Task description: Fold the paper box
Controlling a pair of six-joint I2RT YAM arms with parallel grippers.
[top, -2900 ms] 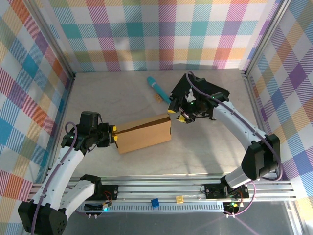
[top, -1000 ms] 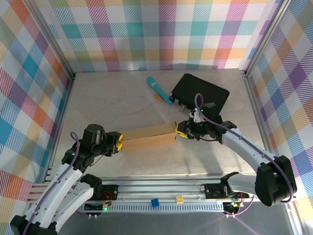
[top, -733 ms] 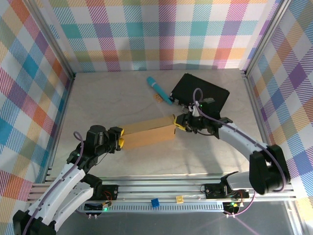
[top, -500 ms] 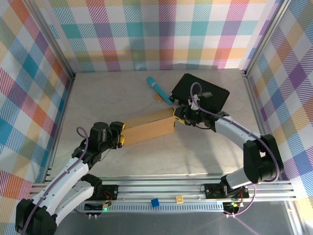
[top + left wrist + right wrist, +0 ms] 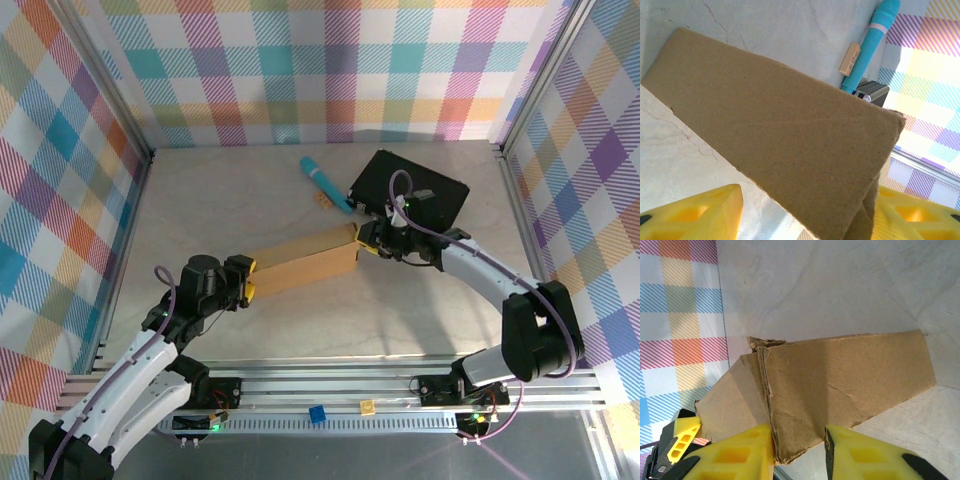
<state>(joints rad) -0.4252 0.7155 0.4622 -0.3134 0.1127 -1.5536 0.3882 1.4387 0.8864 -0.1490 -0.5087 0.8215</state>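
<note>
1. Near the middle of the table (image 5: 230, 200), seen from above, the box (image 5: 300, 265) lies as a long brown strip, its length running roughly from 8 o'clock to 2 o'clock.
2. Its top shows two cardboard bands side by side, with a dark seam between them.
3. At the 8 o'clock end sits the left gripper (image 5: 247, 278), its yellow tips on either side of that end.
4. From the left wrist, the left gripper (image 5: 802, 215) is released: one finger (image 5: 695, 212) stands clear of the box (image 5: 780, 135) with bare table between them, and the other finger (image 5: 915, 212) is just beside the cardboard's corner.
5. At the 2 o'clock end the right gripper (image 5: 368, 240) meets the box.
6. From the right wrist, the right gripper (image 5: 799, 450) grasps the box (image 5: 840, 385): a ragged cardboard corner fills the gap and touches both yellow fingers.
7. A black case (image 5: 410, 185) lies flat at 1 o'clock from the right gripper, close behind it.
8. A teal marker (image 5: 325, 182) lies at 9 o'clock from the case, with a small tan block (image 5: 323, 199) just beside it.
9. The left wrist view shows that marker (image 5: 867, 45) and block (image 5: 849, 58) beyond the box's far edge.
</note>
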